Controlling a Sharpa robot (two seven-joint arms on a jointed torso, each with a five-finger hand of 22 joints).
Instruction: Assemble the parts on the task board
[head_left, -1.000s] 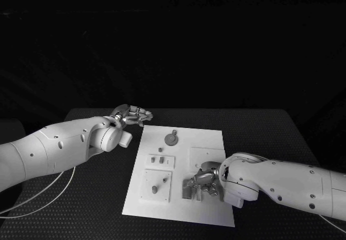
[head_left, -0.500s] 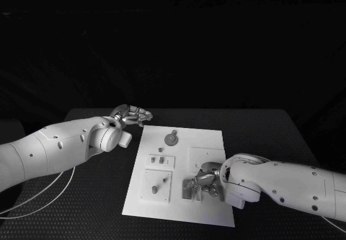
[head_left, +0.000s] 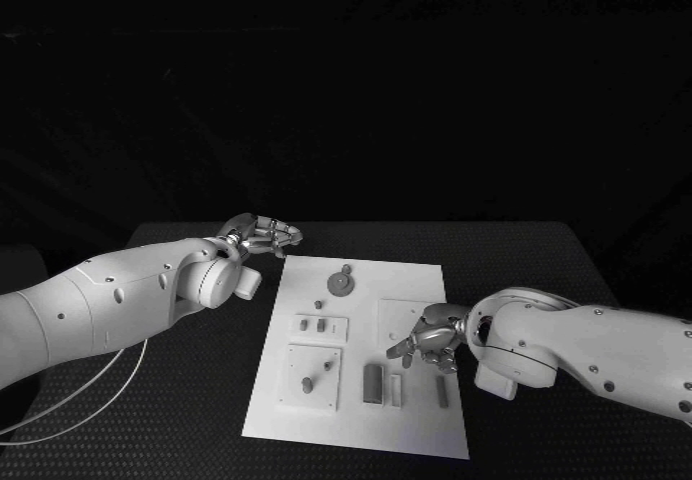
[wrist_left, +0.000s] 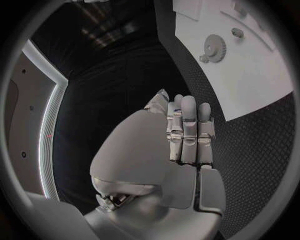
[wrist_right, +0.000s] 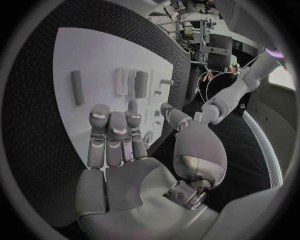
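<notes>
The white task board (head_left: 418, 280) lies in the middle of the table. A grey gear (head_left: 340, 283) rests near its far end, also seen as the gear (wrist_left: 214, 48) in the left wrist view. Two grey bars (head_left: 374, 383) and an empty white tray lie side by side near the front edge; the bars (wrist_right: 122, 81) appear beyond my right fingers. My right hand (head_left: 430, 345) hovers just above the board's right middle, fingers apart and empty; the right wrist view shows this hand (wrist_right: 119, 145) holding nothing. My left hand (head_left: 261, 236) sits by the board's far left corner, fingers curled in on nothing, as the left hand (wrist_left: 187, 130) shows.
Two small square plates (head_left: 315, 375) with short pegs sit on the board's left side, a tiny peg (head_left: 319, 304) beyond them. Black table (head_left: 534, 260) surrounds the board. My left arm (wrist_right: 231, 92) shows across the board in the right wrist view.
My right hand has lifted off the bars at the board's front and drawn back toward the board's middle. The bars now lie uncovered. The left hand has barely moved.
</notes>
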